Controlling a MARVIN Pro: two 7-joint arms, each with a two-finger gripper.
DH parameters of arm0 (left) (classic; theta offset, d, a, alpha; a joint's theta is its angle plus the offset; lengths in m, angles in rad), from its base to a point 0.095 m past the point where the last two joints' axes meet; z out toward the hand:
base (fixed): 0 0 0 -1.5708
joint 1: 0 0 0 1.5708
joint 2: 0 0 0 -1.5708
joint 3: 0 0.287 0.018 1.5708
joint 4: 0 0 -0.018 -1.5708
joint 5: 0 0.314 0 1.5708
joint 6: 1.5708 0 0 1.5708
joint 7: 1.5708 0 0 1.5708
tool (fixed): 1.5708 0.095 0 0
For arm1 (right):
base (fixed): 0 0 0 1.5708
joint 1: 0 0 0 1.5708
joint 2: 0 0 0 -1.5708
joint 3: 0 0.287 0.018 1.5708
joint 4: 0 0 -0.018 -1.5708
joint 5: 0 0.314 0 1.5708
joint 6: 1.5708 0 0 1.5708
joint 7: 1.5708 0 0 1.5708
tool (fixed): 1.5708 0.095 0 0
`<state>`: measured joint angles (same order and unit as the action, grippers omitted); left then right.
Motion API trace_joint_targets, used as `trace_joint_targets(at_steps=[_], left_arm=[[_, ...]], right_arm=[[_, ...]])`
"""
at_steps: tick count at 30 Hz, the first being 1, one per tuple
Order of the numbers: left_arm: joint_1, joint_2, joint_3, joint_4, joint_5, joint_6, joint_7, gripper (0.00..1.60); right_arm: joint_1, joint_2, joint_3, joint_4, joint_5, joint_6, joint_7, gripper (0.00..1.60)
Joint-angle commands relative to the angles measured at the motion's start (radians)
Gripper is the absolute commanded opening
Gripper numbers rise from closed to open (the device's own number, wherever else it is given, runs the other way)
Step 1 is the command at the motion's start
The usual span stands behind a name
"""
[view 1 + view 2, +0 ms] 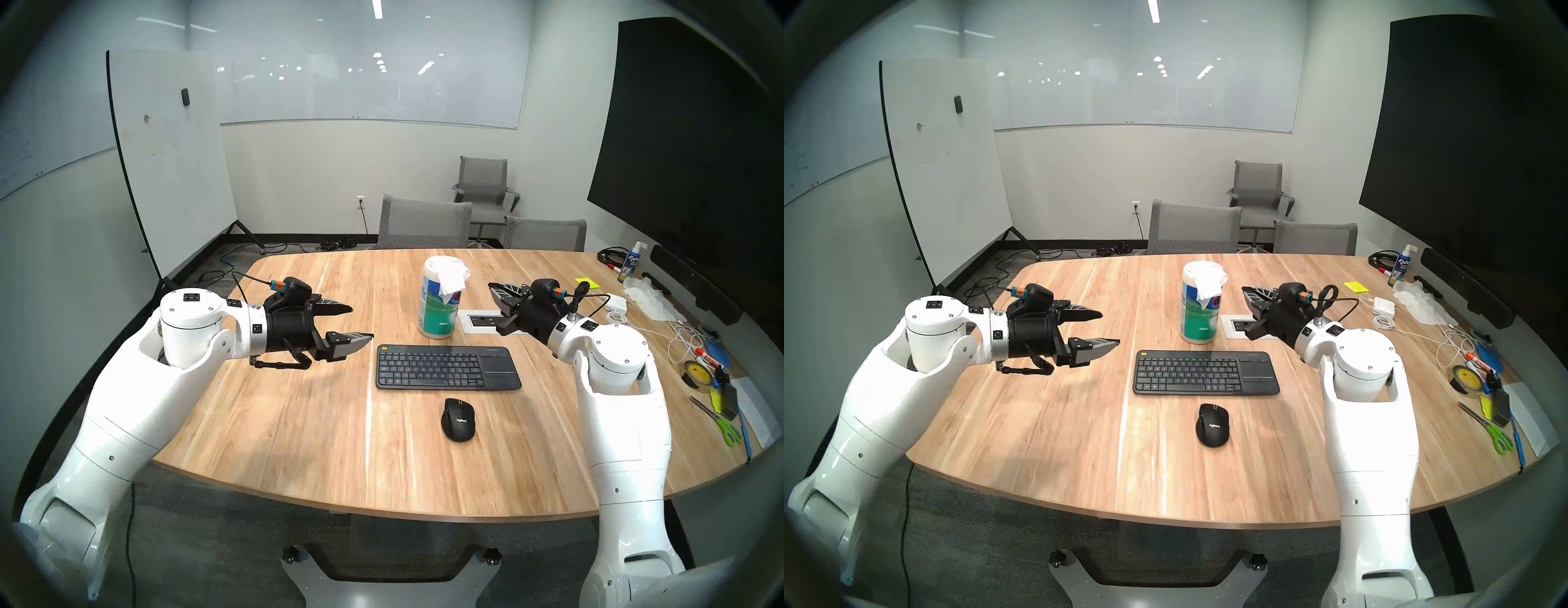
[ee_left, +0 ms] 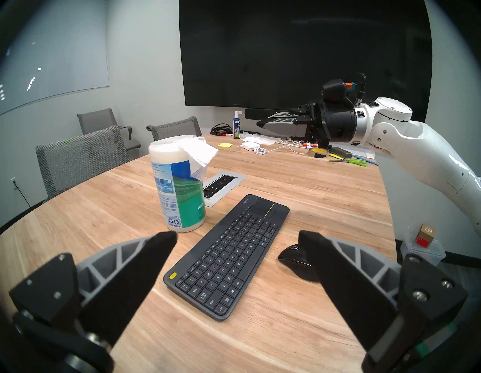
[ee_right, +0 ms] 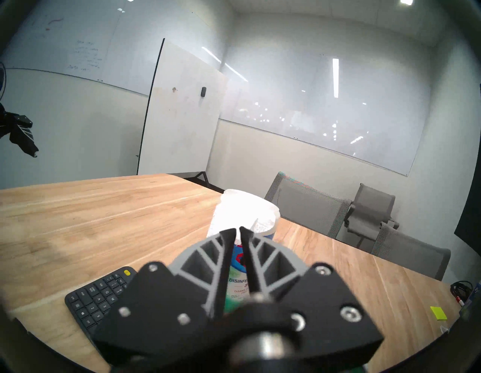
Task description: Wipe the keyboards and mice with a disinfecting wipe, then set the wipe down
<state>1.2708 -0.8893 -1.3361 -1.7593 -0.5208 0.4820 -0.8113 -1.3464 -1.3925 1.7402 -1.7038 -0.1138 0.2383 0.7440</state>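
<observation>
Kbd [image 1: 448,367] lies flat mid-table, long edge roughly parallel to the near table [image 1: 297,424] edge, yellow corner btn at its left end, touchpad at its right end. Mouse [image 1: 458,419] sits just in front of the kbd's right half, apart from it, w/ bare wood between it and the near edge. Wipe canister [image 1: 439,297] stands upright just behind the kbd, not touching; a white wipe [image 1: 452,278] sticks out of its top and droops over the right side of the label. Power outlet plate [image 1: 483,320] is set flush in the table just right of the canister.

L gripper [image 1: 358,323] hovers above the table, left of the kbd, fingers spread wide apart, nothing between them. Broad open wood under and in front of it, out to the left rim.

R gripper [image 3: 238,230] is up off the table, right of the canister, tips aimed at it; fingers nearly together, only a thin slit showing, holding nothing. It's near the wipe but not touching.

Right table edge is crowded: cables, tape roll [image 1: 695,369], scissors [image 1: 721,420], spray bottle [image 1: 632,261], crumpled tissue [image 1: 649,297].
</observation>
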Motion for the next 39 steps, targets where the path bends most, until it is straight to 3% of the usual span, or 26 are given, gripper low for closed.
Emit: trace_joint_targets(at_steps=[1, 11, 18, 28, 39], left_arm=[[-0.007, 0.001, -0.006, -0.010, -0.001, -0.001, 0.001, 1.60], [-0.007, 0.001, -0.006, -0.010, -0.001, -0.001, 0.001, 1.60], [-0.007, 0.001, -0.006, -0.010, -0.001, -0.001, 0.000, 1.60], [-0.007, 0.001, -0.006, -0.010, -0.001, -0.001, 0.000, 1.60], [-0.008, 0.001, -0.006, -0.010, -0.001, -0.001, 0.000, 1.60]], right_arm=[[0.026, -0.032, -0.025, -0.045, 0.011, 0.073, 0.003, 1.60], [0.058, -0.097, -0.058, -0.051, 0.007, 0.233, -0.035, 1.60], [0.114, -0.161, -0.068, -0.007, -0.004, 0.355, -0.126, 1.60], [0.191, -0.217, -0.024, 0.037, 0.033, 0.523, -0.188, 1.60], [0.281, -0.242, 0.043, 0.102, 0.076, 0.673, -0.197, 1.60]])
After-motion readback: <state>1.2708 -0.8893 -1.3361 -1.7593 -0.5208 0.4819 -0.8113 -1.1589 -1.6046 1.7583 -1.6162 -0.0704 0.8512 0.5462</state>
